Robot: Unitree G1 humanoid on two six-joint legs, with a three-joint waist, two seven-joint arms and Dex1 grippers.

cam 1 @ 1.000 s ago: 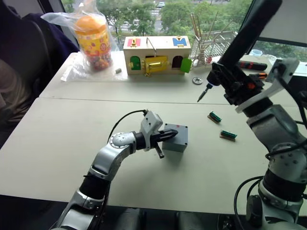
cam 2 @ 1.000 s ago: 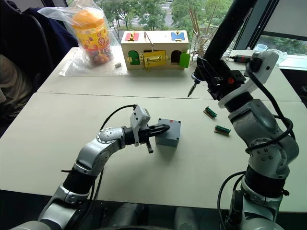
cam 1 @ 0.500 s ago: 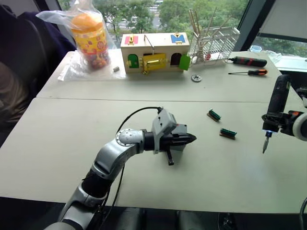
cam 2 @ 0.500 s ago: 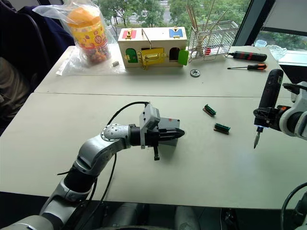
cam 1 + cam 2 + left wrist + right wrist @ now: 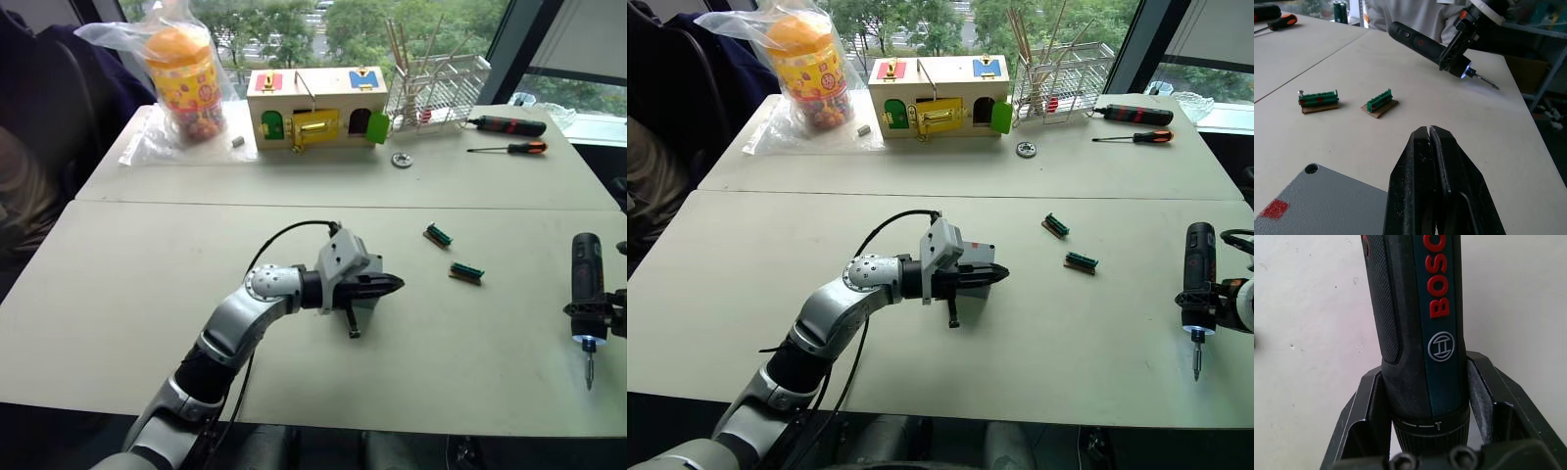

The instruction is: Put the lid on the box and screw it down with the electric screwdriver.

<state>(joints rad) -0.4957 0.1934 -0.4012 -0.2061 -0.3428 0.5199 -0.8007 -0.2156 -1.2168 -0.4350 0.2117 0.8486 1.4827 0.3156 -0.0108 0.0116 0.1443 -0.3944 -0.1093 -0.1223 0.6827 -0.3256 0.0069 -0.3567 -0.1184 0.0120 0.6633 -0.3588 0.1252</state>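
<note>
**The right gripper holds the electric screwdriver well off to the right of the box.**

The electric screwdriver is a thick black stick with red letters, a thin metal bit and a lit tip pointing down at the table. It looks hard and a bit heavy, and its grippy dotted side should stop it slipping, so I think low on the fat body, where the 2 black fingers squeeze it, is the best place to hold. The box is small, grey and hard, likely light, with a red mark and a screw hole in 1 corner. The left gripper has its fingers pressed together with nothing between them, right over the box. 2 little green blocks lie between the box and the screwdriver.
</note>
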